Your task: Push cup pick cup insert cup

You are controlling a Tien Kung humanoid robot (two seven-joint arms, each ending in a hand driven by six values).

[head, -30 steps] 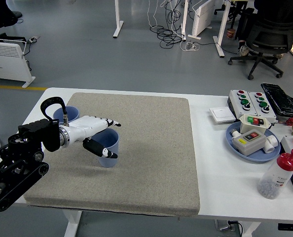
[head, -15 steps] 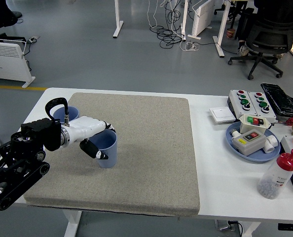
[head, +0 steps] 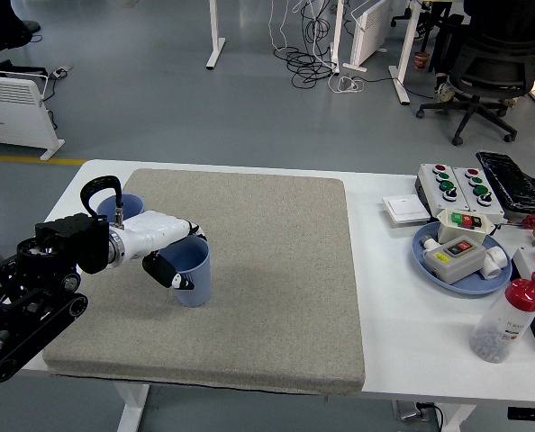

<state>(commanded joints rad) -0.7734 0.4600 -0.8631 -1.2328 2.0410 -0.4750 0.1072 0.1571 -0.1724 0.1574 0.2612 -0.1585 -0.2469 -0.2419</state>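
Two light blue cups stand on the grey mat at its left side. The nearer cup is upright, and my left hand is shut on it, fingers over its rim and thumb against its left wall. The second cup sits behind and to the left, partly hidden by my black wrist cable. My left arm reaches in from the lower left corner. No right arm shows in the picture.
At the table's right are a blue plate holding white plastic bottles, a grey box with red and green buttons, a white switch and a red-capped bottle. Office chairs and desks stand beyond the table.
My left hand went from spread fingers over the nearer cup to a closed grasp on it. Hand and cup have shifted slightly left.
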